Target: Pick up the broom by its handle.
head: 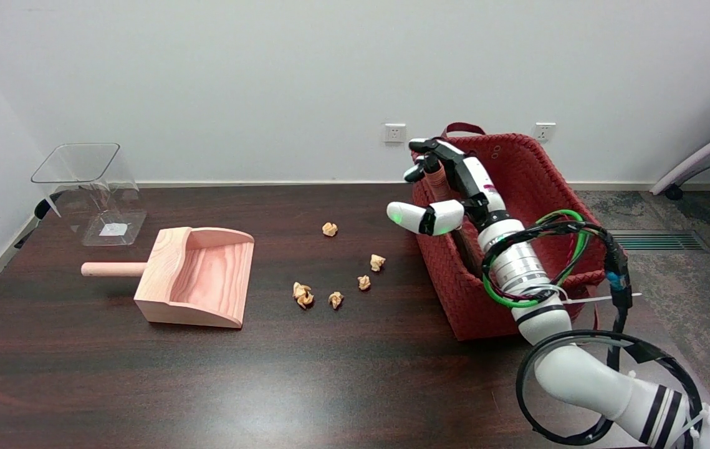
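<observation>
My right hand [448, 187] is over the far-left part of the red basket [535, 187]. My fingers [432, 149] curl around a pinkish wooden handle [437, 178] rising from inside it, surely the broom's. Whether they truly grip it or only touch it, I cannot tell. The thumb sticks out left of the basket. The lift looks undone. The broom head is hidden in the basket, behind my wrist.
</observation>
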`<move>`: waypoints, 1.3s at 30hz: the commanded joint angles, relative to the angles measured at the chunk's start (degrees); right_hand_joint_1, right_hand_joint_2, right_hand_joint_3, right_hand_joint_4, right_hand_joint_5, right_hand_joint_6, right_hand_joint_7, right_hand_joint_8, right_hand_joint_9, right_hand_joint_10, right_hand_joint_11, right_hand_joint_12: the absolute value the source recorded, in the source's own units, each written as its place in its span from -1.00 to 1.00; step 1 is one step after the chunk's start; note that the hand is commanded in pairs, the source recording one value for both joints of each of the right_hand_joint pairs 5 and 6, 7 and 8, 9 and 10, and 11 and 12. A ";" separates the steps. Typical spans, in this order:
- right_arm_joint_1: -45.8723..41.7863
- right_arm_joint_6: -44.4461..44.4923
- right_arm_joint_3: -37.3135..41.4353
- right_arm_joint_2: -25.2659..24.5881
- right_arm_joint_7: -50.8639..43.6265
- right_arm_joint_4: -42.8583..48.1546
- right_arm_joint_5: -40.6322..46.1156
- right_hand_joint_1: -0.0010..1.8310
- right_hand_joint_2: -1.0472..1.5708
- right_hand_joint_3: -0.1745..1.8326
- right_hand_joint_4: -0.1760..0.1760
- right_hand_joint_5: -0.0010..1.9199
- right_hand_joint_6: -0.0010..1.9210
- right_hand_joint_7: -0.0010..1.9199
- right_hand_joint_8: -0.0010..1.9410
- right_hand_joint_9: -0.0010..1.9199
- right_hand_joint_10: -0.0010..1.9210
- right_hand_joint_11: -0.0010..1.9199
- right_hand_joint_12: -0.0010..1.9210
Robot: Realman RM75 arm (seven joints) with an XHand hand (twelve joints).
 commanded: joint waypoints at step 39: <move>3.98 0.18 1.28 -0.16 1.22 -1.85 1.75 0.28 0.89 -0.19 0.00 1.00 1.00 1.00 0.98 1.00 1.00 1.00 1.00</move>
